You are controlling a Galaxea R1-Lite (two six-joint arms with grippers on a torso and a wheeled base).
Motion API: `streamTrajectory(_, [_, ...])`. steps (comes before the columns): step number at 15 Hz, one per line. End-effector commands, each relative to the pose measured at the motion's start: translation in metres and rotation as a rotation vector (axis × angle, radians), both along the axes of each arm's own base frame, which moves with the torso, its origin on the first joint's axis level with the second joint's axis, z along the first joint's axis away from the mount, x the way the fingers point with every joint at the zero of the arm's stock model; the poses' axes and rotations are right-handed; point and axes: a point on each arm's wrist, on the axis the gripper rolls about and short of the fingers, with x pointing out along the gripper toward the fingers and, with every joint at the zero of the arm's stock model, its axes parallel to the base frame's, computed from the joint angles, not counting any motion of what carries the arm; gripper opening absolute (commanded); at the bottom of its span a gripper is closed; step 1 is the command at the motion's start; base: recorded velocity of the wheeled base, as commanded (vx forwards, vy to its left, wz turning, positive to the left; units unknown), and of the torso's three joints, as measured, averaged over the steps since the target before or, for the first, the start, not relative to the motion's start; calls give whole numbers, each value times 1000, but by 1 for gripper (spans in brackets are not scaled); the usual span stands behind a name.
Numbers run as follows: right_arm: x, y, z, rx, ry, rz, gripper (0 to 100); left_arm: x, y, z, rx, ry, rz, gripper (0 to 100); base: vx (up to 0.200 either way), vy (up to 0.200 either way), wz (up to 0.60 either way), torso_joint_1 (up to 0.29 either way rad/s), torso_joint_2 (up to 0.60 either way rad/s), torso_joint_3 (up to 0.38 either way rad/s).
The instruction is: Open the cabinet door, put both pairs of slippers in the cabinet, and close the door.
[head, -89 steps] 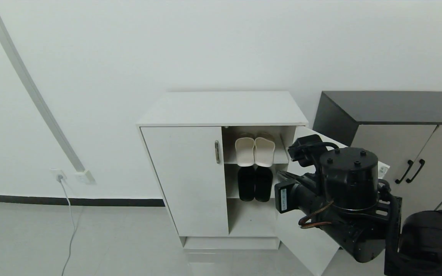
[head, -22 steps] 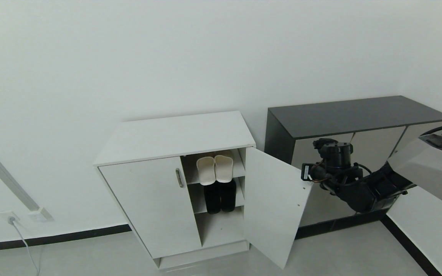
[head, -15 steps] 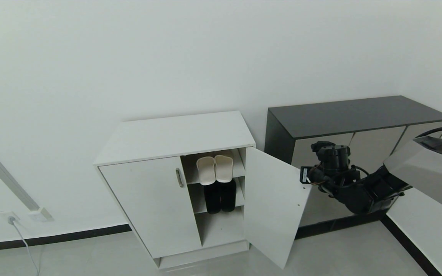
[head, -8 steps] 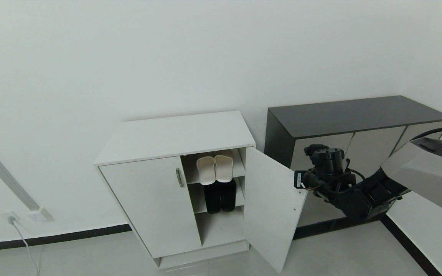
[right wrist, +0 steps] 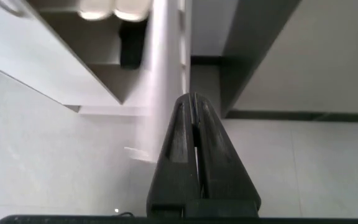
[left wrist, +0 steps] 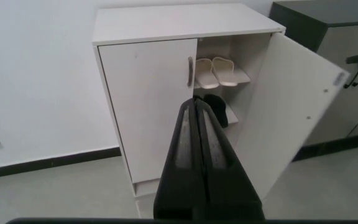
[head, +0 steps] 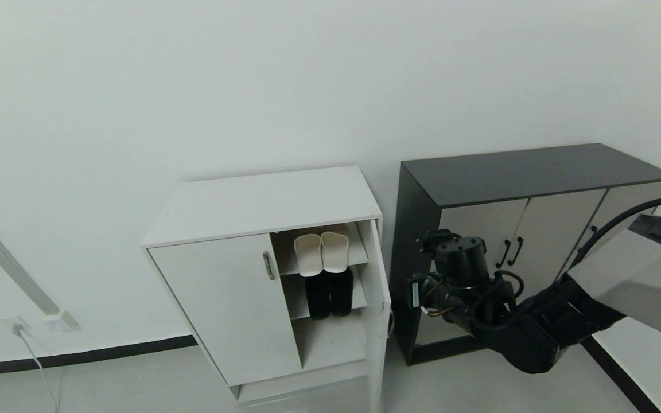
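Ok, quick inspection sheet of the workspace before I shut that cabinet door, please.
Surface: grey tiled floor.
Job's things: white cabinet, left door shut, right door open; white slippers on the top shelf, black slippers on the shelf below.
Clutter: nothing seen.
Grippers: right gripper shut, holding nothing, beside the open door's outer face, contact cannot be told; left gripper shut, holding nothing, facing the cabinet front.
Cables: cord from a wall socket down to the floor, left of the cabinet.
Surroundings: white wall behind; dark cabinet right of the white one.
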Motion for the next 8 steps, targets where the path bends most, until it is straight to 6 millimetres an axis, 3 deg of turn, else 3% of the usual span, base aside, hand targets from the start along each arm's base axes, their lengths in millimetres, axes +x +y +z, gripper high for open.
streamTrajectory(1, [-12, -2, 18, 23, -39, 24, 0, 0, 0, 0, 0, 0, 1, 0, 0, 0, 0, 0, 0, 0])
streamTrajectory(7, [-25, 4, 21, 11, -40, 65, 0, 0, 0, 0, 0, 0, 1, 0, 0, 0, 0, 0, 0, 0])
streamTrajectory(8, [-28, 6, 19, 7, -34, 74, 0, 0, 0, 0, 0, 0, 0, 0, 0, 0, 600, 2, 7, 2])
